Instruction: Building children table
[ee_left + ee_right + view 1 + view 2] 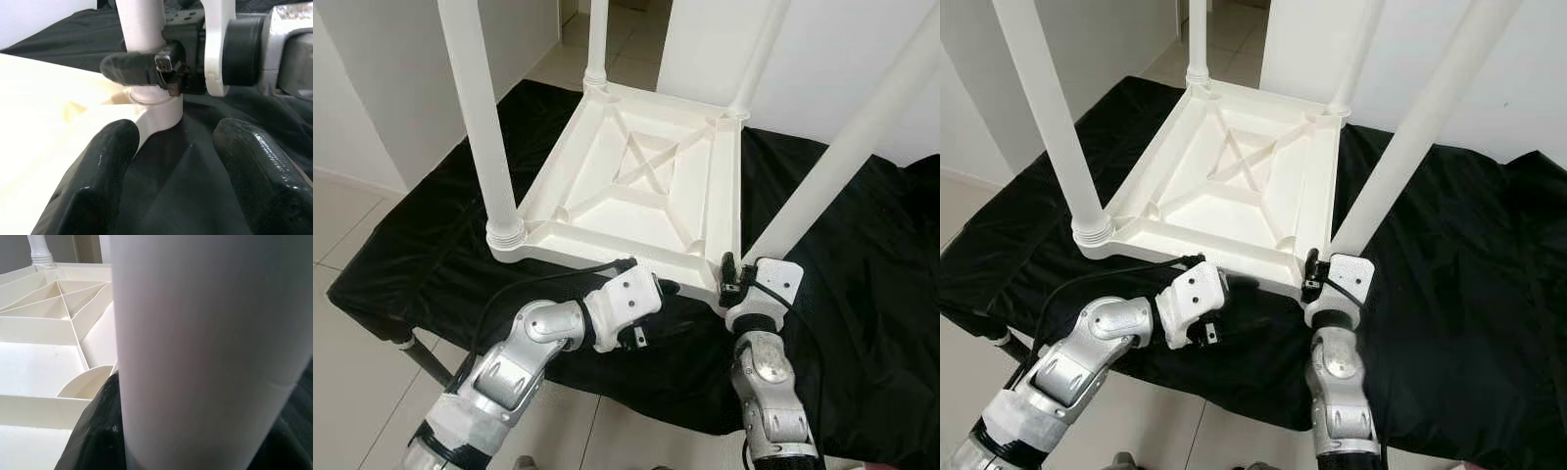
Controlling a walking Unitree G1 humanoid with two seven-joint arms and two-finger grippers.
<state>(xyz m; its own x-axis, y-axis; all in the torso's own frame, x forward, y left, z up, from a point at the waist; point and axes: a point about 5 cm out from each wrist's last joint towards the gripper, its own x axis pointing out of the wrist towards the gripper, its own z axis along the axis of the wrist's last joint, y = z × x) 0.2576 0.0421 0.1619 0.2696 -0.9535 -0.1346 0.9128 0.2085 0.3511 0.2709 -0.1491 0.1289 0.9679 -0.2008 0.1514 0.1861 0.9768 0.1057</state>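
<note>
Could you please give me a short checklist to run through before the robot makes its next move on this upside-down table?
1. Tabletop lies upside down on the black cloth: ok.
2. All four legs stand in their corner sockets, including the near left leg: ok by eye; how tightly they are seated, cannot tell.
3. Right gripper is closed around the near right leg just above its socket: ok.
4. Left gripper has its jaws open, close to the same corner and holding nothing: ok.
5. Near edge of the tabletop sits well back from the cloth's front edge: ok.
</note>
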